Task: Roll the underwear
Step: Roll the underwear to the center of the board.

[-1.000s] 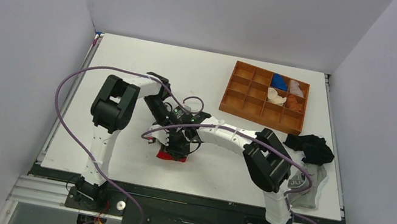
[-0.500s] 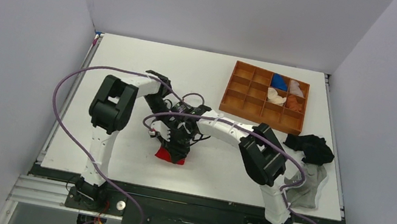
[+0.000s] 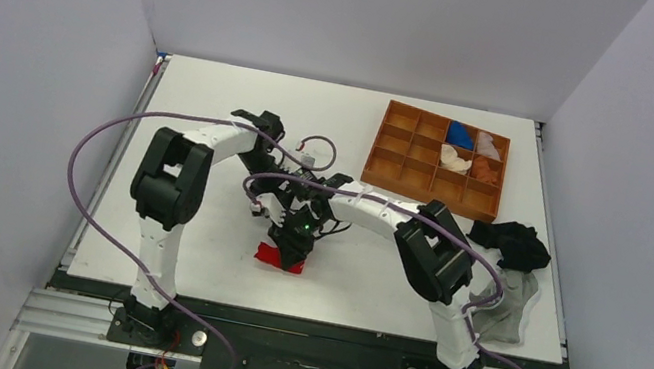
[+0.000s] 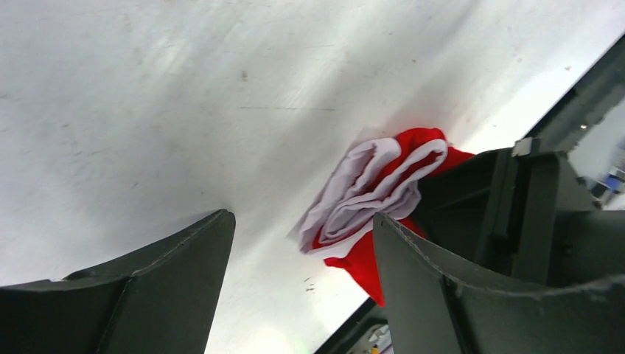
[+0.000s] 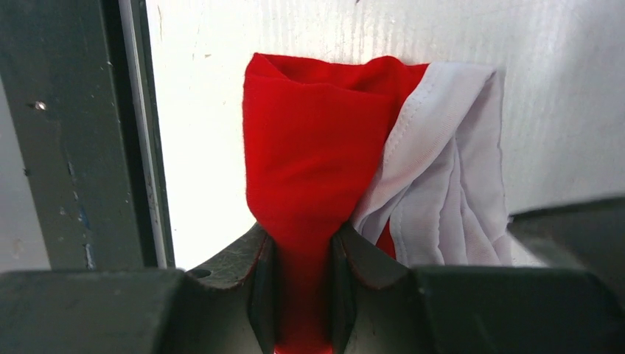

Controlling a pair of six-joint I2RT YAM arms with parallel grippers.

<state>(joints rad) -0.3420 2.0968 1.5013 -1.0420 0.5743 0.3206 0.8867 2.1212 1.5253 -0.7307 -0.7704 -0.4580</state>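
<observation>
Top view, centre: underwear (image 3: 270, 256) largely hidden under the right gripper (image 3: 295, 243); upper right, tray (image 3: 389, 163) contents too small to identify. Right wrist view: red fabric cut by bottom edge.

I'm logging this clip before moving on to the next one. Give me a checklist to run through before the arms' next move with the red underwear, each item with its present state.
1. Right pincer shut on the red underwear: ok, the fabric is pinched between its fingers.
2. Left pincer open and free of fabric: not yet, it is open but part of the underwear is between its jaws.
3. Underwear on the table, inside the near edge: ok.
4. Roll finished and tight: cannot tell; layered white waistband folds show at one end.
5. Wooden tray apart from both pincers: ok.
</observation>
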